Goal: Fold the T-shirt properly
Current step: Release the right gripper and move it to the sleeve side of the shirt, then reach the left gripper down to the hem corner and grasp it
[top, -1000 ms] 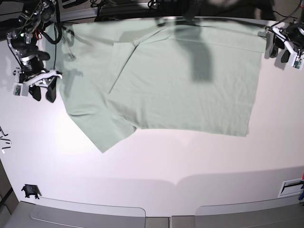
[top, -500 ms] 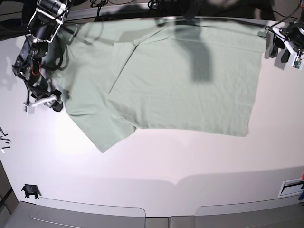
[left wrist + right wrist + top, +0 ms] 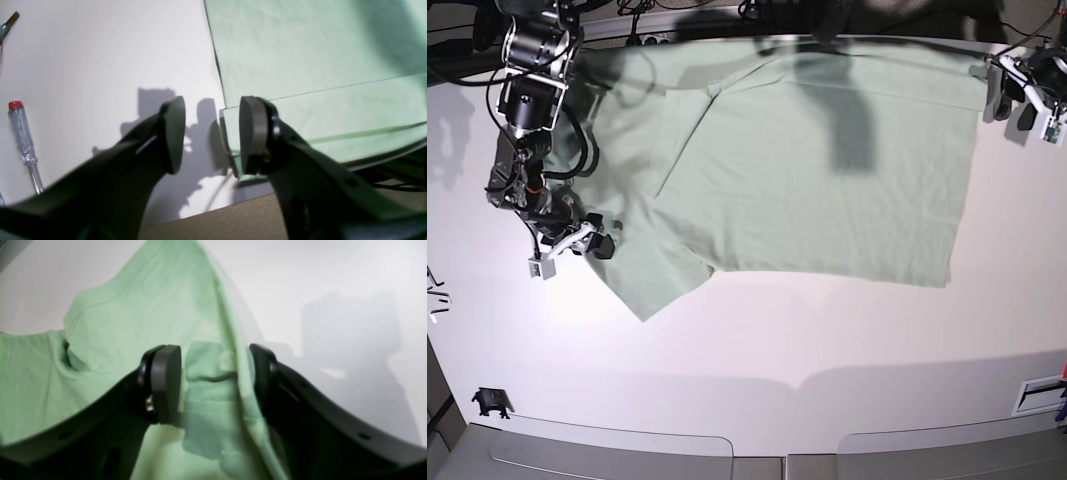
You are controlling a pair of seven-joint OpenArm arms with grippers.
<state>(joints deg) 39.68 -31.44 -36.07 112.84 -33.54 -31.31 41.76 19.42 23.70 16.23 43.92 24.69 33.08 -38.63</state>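
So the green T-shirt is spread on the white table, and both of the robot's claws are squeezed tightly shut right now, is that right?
Not quite. The T-shirt does lie spread on the white table, but both claws are open. The left wrist view shows the left gripper gaping beside the shirt's corner; the right wrist view shows the right gripper open astride a fabric ridge.

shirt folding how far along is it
Early. Done: the shirt lies mostly flat on the table, with one flap already turned over at the far left of the base view. In hand: the right pincer stands open astride the sleeve edge; the left pincer waits open at the hem corner. Left: nearly all the folds.
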